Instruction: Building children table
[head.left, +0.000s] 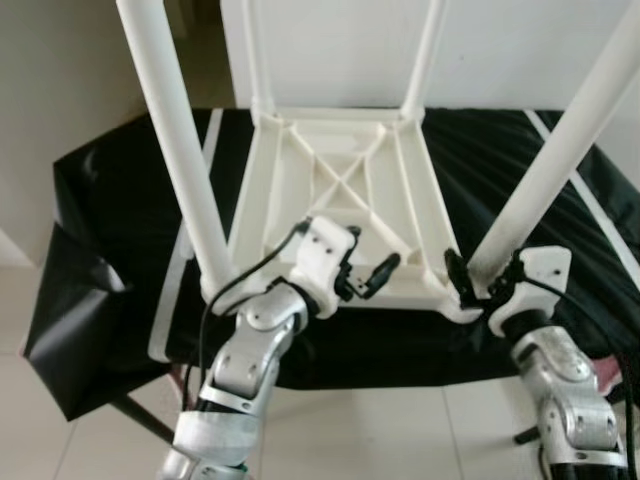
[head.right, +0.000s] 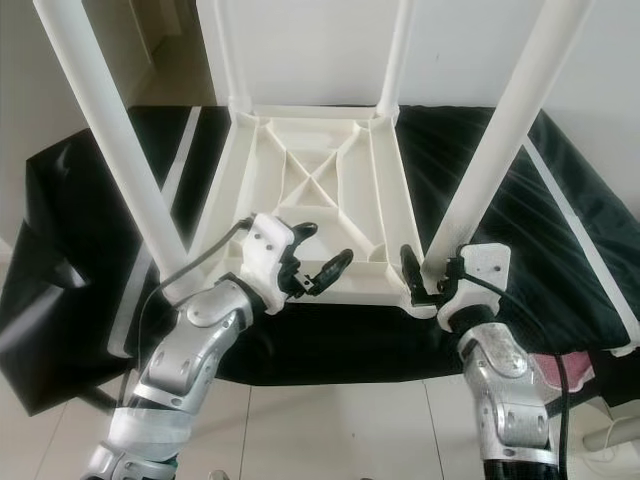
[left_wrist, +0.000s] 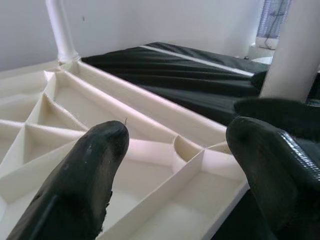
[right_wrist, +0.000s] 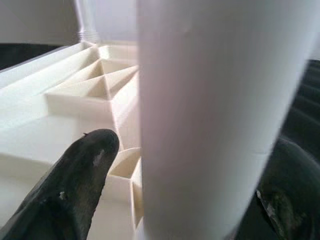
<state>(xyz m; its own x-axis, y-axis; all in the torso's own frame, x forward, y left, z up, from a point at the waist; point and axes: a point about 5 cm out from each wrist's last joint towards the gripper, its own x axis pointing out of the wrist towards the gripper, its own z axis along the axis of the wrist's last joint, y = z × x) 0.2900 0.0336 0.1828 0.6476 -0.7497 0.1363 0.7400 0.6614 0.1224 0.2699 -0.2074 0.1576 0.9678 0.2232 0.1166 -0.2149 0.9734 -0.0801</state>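
Left eye view, upturned white table (head.left: 340, 190) on black cloth (head.left: 120, 200), right tool (head.left: 478, 283) gripping leg (head.left: 560, 160), left tool (head.left: 375, 275) open

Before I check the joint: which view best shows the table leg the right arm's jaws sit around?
The right wrist view: the near right leg stands close up between the right gripper fingers. Both eye views show it rising from the upturned tabletop. The left wrist view catches only its edge.

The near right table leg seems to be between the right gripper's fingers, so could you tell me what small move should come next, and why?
Probably twist or press the near right leg firmly into its corner socket. The right gripper brackets its base, while the left gripper hovers open over the upturned tabletop, free to steady it.
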